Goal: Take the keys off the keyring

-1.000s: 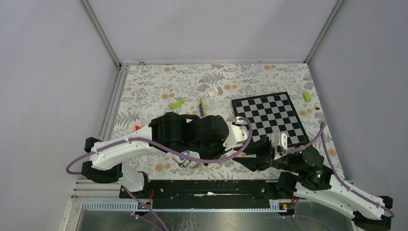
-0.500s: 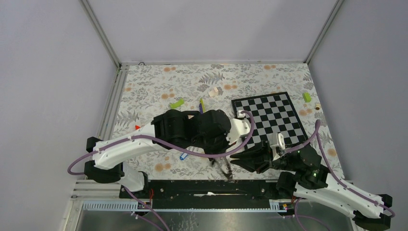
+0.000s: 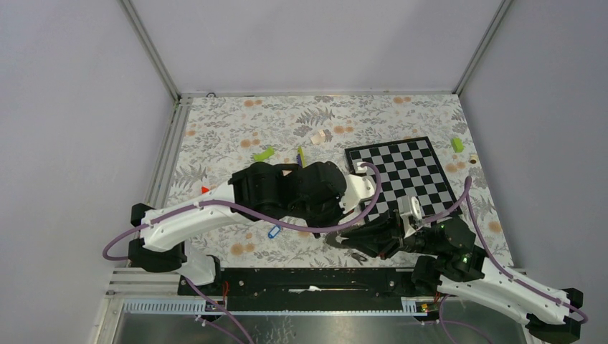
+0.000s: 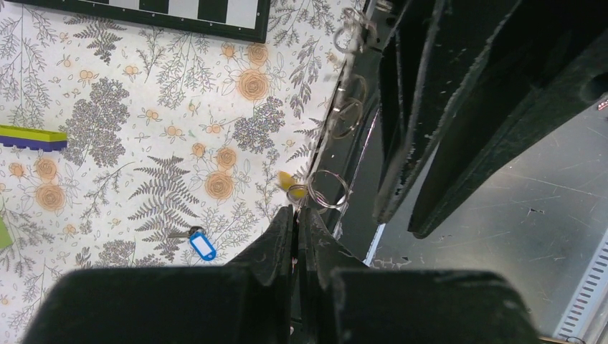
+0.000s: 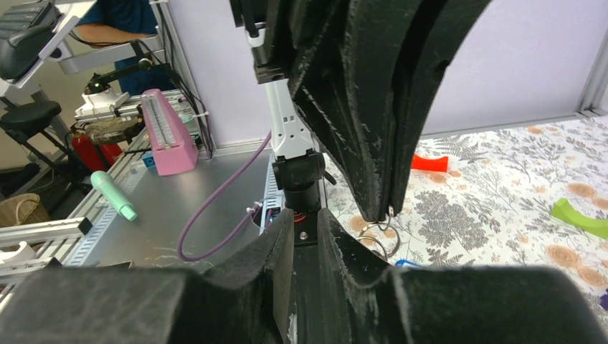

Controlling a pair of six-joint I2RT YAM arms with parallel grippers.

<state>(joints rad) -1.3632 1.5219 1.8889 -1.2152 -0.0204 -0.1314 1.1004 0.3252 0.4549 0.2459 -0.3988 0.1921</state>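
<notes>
My left gripper (image 4: 295, 212) is shut on the keyring (image 4: 330, 189), a thin silver hoop hanging just past its tips over the table's front edge. A yellow key head (image 4: 292, 183) sits on the ring. A blue key (image 4: 202, 245) lies loose on the floral cloth; it also shows in the top view (image 3: 273, 231). In the right wrist view the left fingers (image 5: 373, 172) come down from above with the keyring (image 5: 380, 236) below them. My right gripper (image 5: 305, 233) is slightly open and empty, just right of the ring. In the top view the left gripper (image 3: 326, 222) and right gripper (image 3: 343, 240) nearly meet.
A checkerboard (image 3: 401, 172) lies at the right. Lime-green blocks (image 3: 264, 154) (image 3: 457, 144), a thin yellow-green stick (image 3: 301, 158), a white piece (image 3: 319, 136) and a red piece (image 3: 205, 190) lie on the cloth. The black front rail (image 3: 301, 279) runs under the grippers.
My left gripper has moved right and away from the blue key, carrying the ring; the blue key stays on the cloth. My right gripper has barely moved, still beside the ring.
</notes>
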